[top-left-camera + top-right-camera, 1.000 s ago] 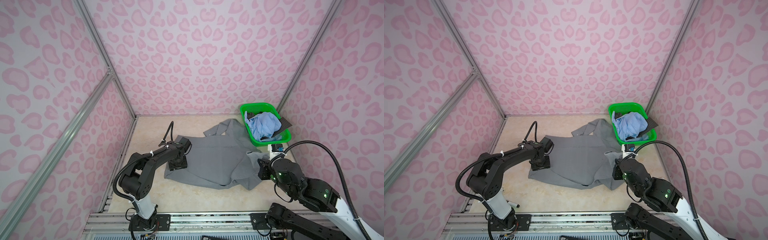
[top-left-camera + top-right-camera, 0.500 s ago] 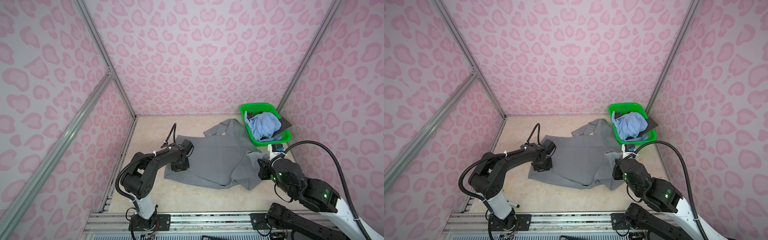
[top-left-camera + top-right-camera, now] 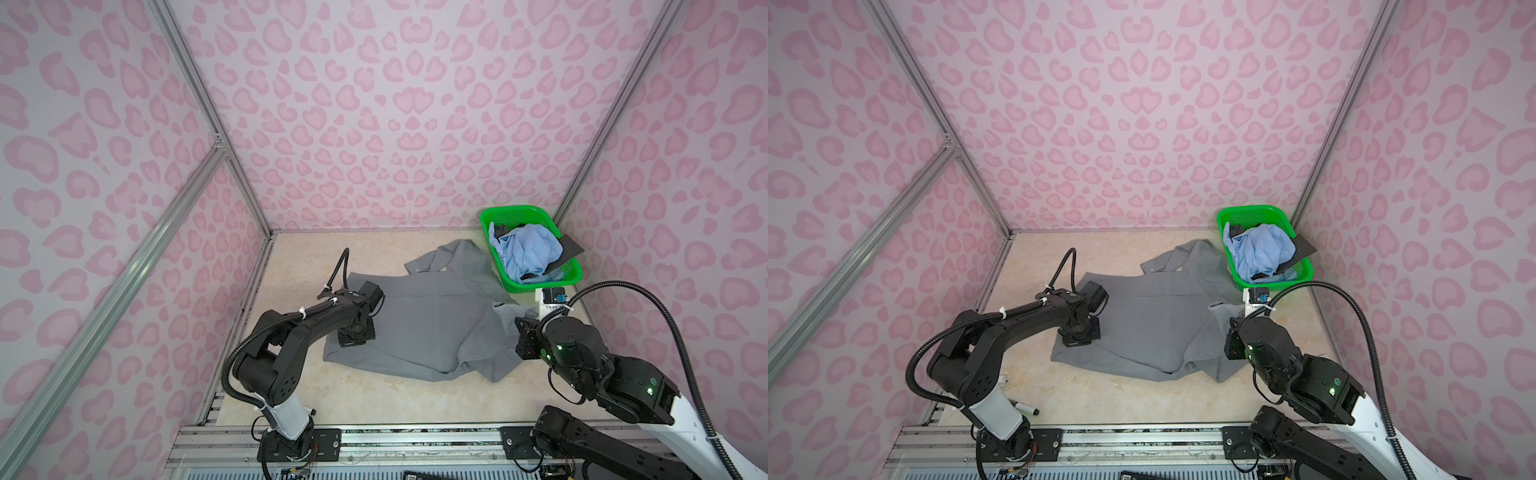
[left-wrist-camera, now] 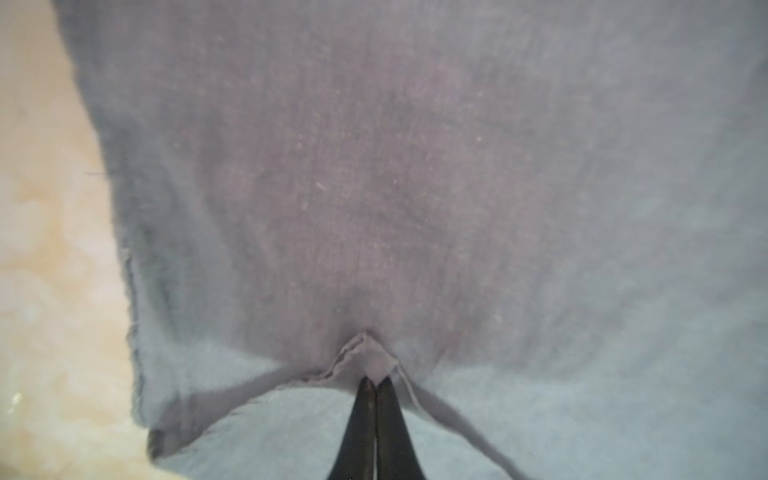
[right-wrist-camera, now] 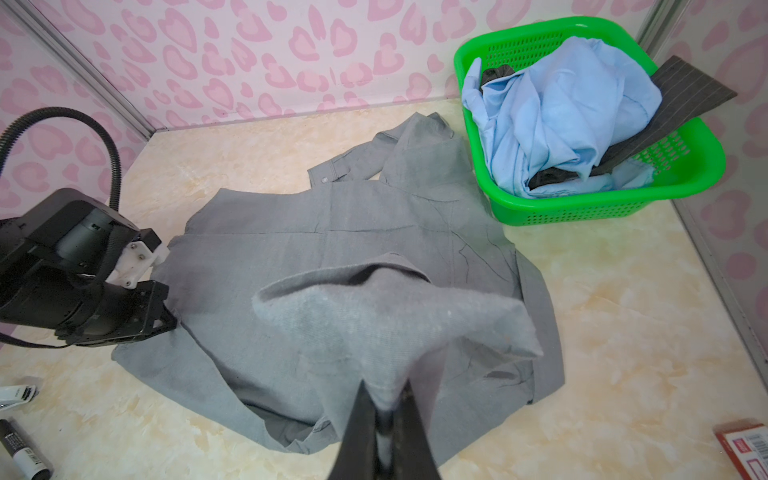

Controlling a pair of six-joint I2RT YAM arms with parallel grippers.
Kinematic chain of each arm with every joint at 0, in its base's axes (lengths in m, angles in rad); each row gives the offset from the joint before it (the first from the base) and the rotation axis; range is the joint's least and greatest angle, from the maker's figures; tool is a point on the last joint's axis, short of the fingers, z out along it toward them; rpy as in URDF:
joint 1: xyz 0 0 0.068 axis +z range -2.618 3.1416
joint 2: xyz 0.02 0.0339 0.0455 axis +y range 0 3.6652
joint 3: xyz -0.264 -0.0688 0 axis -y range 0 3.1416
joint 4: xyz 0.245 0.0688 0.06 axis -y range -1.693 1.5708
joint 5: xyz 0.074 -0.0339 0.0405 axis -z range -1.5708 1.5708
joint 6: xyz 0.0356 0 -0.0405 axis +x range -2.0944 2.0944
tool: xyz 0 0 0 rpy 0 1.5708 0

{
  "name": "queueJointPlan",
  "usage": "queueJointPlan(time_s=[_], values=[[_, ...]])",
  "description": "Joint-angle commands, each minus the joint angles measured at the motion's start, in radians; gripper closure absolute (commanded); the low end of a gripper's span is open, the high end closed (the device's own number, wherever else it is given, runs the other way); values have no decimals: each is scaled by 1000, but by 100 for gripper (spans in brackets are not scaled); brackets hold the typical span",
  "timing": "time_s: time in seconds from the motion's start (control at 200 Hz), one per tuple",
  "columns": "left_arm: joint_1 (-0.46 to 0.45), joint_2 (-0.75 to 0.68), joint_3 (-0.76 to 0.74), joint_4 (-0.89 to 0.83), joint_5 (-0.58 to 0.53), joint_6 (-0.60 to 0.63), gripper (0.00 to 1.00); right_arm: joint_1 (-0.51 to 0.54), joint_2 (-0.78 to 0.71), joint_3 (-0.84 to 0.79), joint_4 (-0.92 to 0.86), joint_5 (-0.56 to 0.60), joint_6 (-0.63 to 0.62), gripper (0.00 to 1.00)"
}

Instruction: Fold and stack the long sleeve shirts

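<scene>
Near edge of the cream marbled bench (image 3: pixel 374 395): a black marker (image 3: pixel 1025 409) lying by the left arm's base.

Just beyond, 2 black arms reaching in over 1 grey shirt (image 3: pixel 428 324). Left gripper (image 4: pixel 376 380) pressed down near the garment's left edge, fingers closed together on a small pinched peak of cloth. Right gripper (image 5: pixel 384 395) clamped tight on a fold of the same shirt, raised off the bench at its right side and hanging like a tent.

Mid-bench, the grey shirt itself: plain, thin, woven, mostly flat and lightly creased, lower hem rumpled toward the near edge, 1 sleeve with a buttoned cuff stretched toward the far edge.

Far right corner: a green plastic basket (image 3: pixel 536 286), just beside that sleeve, filled with a crumpled light blue shirt (image 3: pixel 525 249) and a dark charcoal shirt (image 5: pixel 685 91) poking over the rim.

Behind and on both sides, 3 walls (image 3: pixel 395 124) of pale pink with darker pink heart-like blotches, joined by aluminium posts (image 3: pixel 208 116).
</scene>
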Motion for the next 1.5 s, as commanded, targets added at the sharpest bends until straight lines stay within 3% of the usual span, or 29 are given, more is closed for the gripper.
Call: queueJointPlan(time_s=[0.0,0.305,0.775,0.84,0.92,1.0,1.09,1.205,1.325,1.5], values=[[-3,-44,-8,-23,-45,-17,97,0,2,5,15,2,5,100],[-9,-74,-3,-72,-77,-19,96,1,9,14,12,0,5,100],[-9,-143,-98,-65,-57,-49,74,0,16,-1,18,-15,10,100],[-9,-139,-91,-63,-74,-46,65,1,18,-2,22,-19,9,100],[-9,-116,-54,-70,-84,-27,42,1,23,-2,22,-22,7,100],[-9,-75,2,-94,-124,-22,38,1,24,-6,25,-27,6,100],[-9,-39,44,-107,-168,-29,24,1,21,-6,27,-30,7,100],[-7,30,92,-158,-251,-68,21,0,12,-8,22,-32,7,100],[4,88,114,-149,-239,-93,20,1,1,-22,29,-34,5,100],[8,148,132,-170,-227,-132,29,1,-4,-17,21,-41,4,100]])
